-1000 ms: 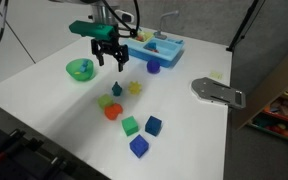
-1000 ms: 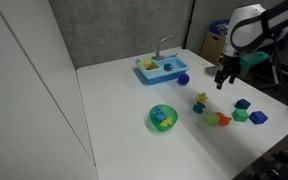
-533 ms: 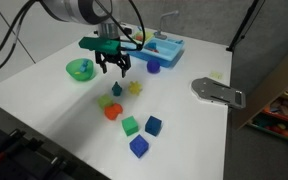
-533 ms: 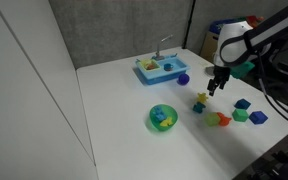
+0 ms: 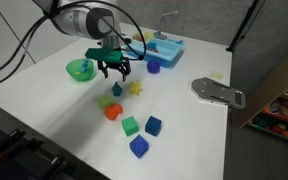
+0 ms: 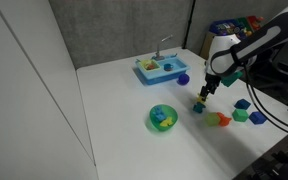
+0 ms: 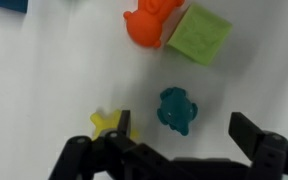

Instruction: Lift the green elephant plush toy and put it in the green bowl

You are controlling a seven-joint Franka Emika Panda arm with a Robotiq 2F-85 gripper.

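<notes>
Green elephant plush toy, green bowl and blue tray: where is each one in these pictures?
green elephant plush toy [image 7: 175, 108], wrist view, the middle of its body.
green bowl [image 6: 162, 127], in an exterior view, its near rim.
blue tray [image 6: 160, 78], in an exterior view, its front wall.

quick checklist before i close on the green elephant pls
1. Jaws open: ok. The gripper is spread wide in the wrist view.
2. Toy inside the gap: ok. The green elephant plush toy lies between the fingers, nearer one of them.
3. Neighbours clear of the fingers: not ok. The yellow star sits right beside one finger and might get nudged.
4. Low enough to close: cannot tell. In both exterior views the gripper looks above the toy.
5. Room in the green bowl: cannot tell. It already holds small items.
</notes>
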